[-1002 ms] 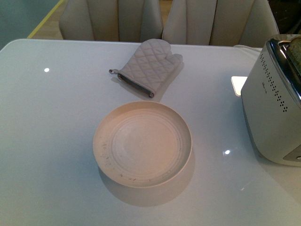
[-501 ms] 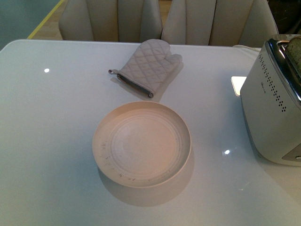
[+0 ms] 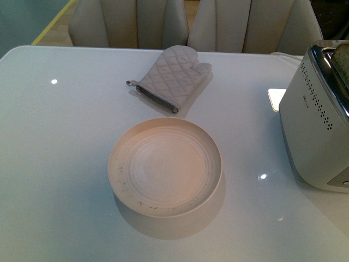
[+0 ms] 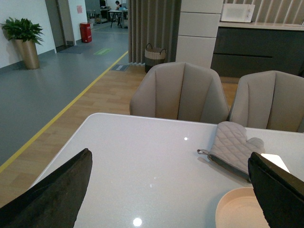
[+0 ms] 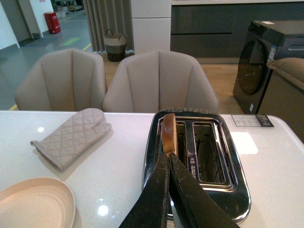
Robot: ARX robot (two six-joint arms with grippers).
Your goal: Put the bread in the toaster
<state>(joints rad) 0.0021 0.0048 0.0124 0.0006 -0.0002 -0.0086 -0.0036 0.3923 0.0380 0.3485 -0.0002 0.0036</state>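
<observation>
Boxy white toaster with chrome slotted top point(image 3: 313, 117): I see a small dark brand mark on its side wall, under the vent holes, too small for me to read.
Dark card lying on the white table behind the toaster point(image 5: 252, 120): pale print on it, too blurred to make out.
Red bin far down the hall point(image 4: 86, 32): no lettering I can read.

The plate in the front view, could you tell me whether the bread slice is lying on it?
No, the plate holds only crumbs, while the bread stands upright in a slot of the toaster, seen in the right wrist view.
</observation>
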